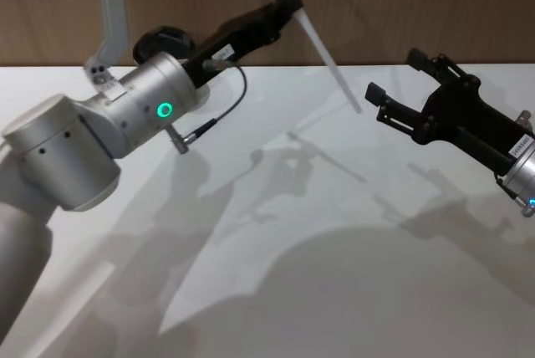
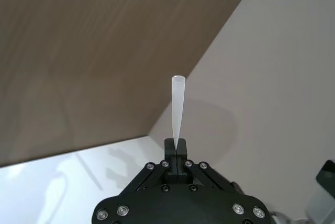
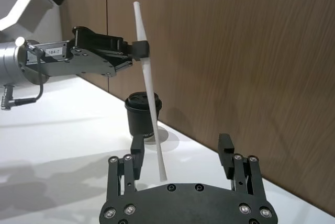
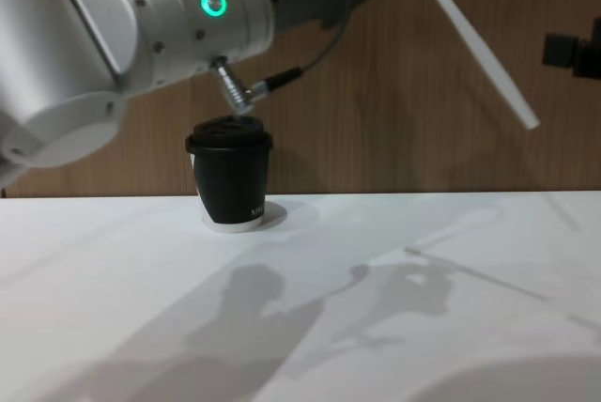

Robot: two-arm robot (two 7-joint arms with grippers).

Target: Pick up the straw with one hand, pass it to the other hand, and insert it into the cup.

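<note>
A thin white straw [image 1: 320, 44] hangs slanted in the air above the table, with my left gripper [image 1: 292, 0] shut on its upper part. From the left wrist, the straw [image 2: 178, 106] rises out of the closed fingers. My right gripper [image 1: 397, 75] hovers open at the right, with the straw's lower end just in front of its fingers and touching neither. In the right wrist view the straw [image 3: 149, 85] slants down towards the gap of that gripper [image 3: 181, 145]. The black lidded cup [image 4: 230, 177] stands upright at the table's back edge, below the left arm.
The white table [image 1: 276, 232] ends at a brown wooden wall [image 4: 394, 120] close behind the cup. A thin black cable [image 1: 230, 107] loops from the left arm's silver wrist. A white camera mount [image 1: 113, 7] is fixed to the left arm's wrist.
</note>
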